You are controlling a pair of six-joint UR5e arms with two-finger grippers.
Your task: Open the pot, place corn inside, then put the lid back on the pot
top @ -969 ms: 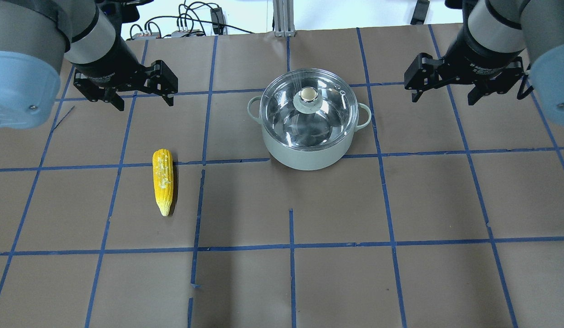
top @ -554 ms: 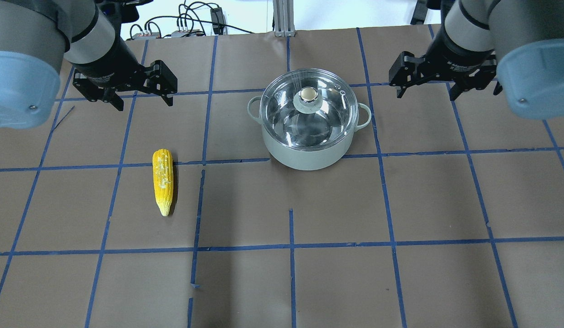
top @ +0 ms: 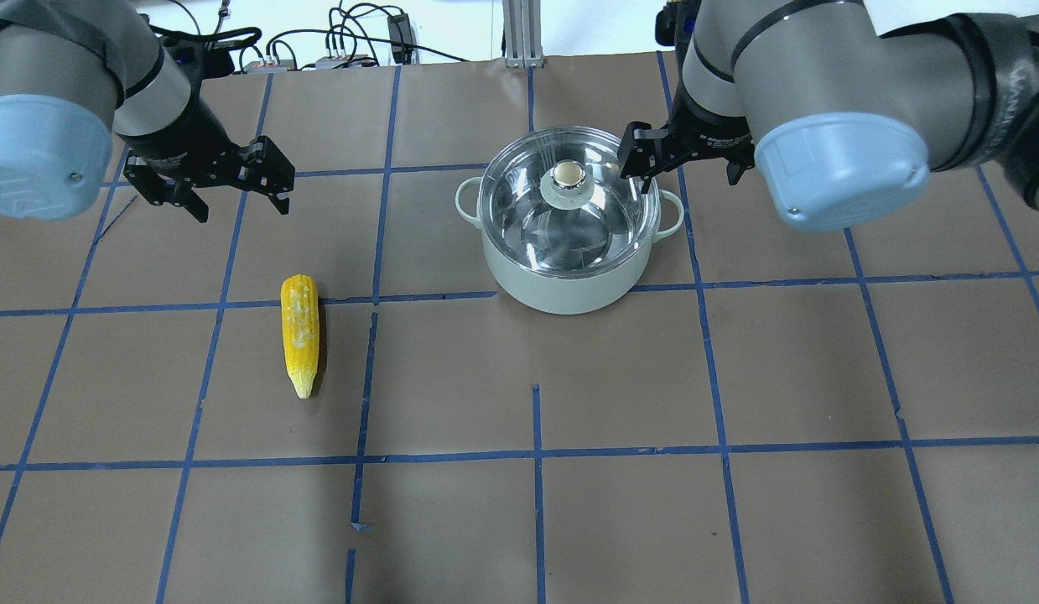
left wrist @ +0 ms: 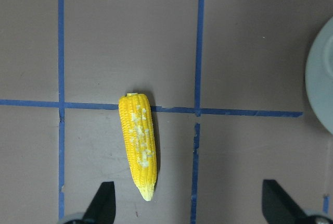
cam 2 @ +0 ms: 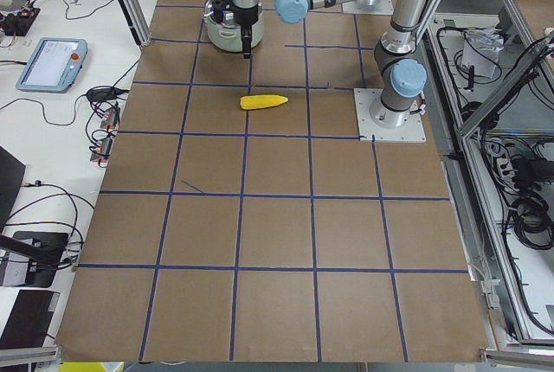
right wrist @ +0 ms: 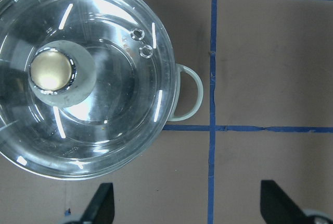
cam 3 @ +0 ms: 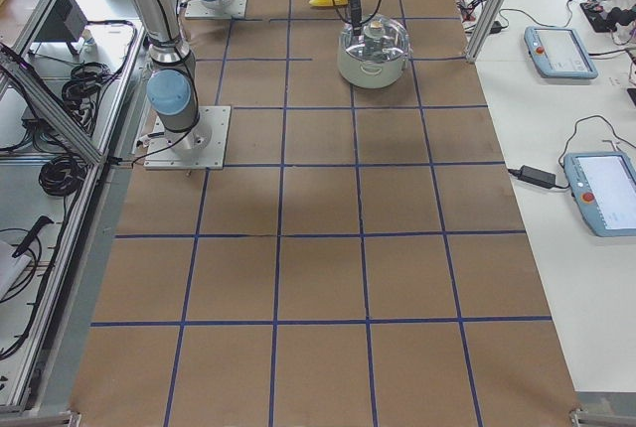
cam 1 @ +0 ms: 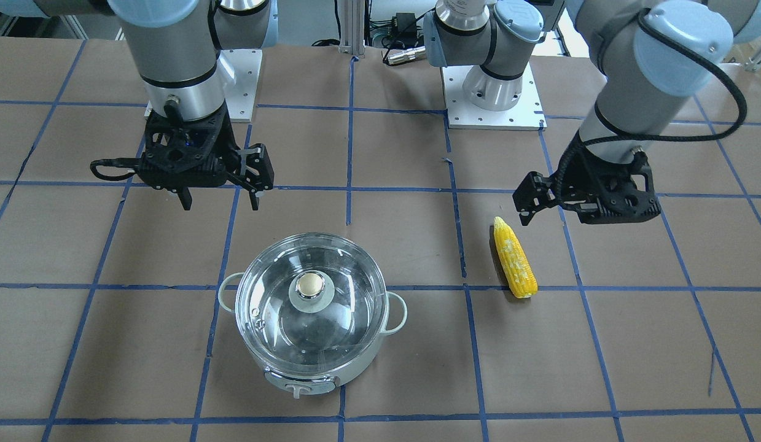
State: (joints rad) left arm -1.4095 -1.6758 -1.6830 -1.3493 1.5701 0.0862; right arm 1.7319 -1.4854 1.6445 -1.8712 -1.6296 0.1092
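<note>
The pot [top: 569, 277] stands at the table's middle back, with the glass lid [top: 607, 210] shut on it and its knob [top: 568, 174] at the centre. The corn [top: 300, 334] lies flat to the pot's left, tip towards the robot. My left gripper [top: 241, 205] is open and empty, hovering behind the corn; its wrist view shows the corn [left wrist: 139, 146] just ahead of the fingers. My right gripper [top: 680, 172] is open and empty, above the pot's right handle [right wrist: 190, 94], beside the lid [right wrist: 104, 125]. In the front view the pot [cam 1: 312, 368] and corn [cam 1: 514, 258] stand apart.
Brown paper with a blue tape grid [top: 536, 453] covers the table. Cables and plugs [top: 343, 42] and an aluminium post [top: 519, 33] lie at the far edge. The arms' base plates [cam 1: 454, 116] are on the robot's side. Tablets [cam 3: 561, 50] lie on a side bench.
My right arm has swung left, from well right of the pot to over its right handle. My left gripper has shifted slightly left and nearer. Pot, lid and corn have not moved.
</note>
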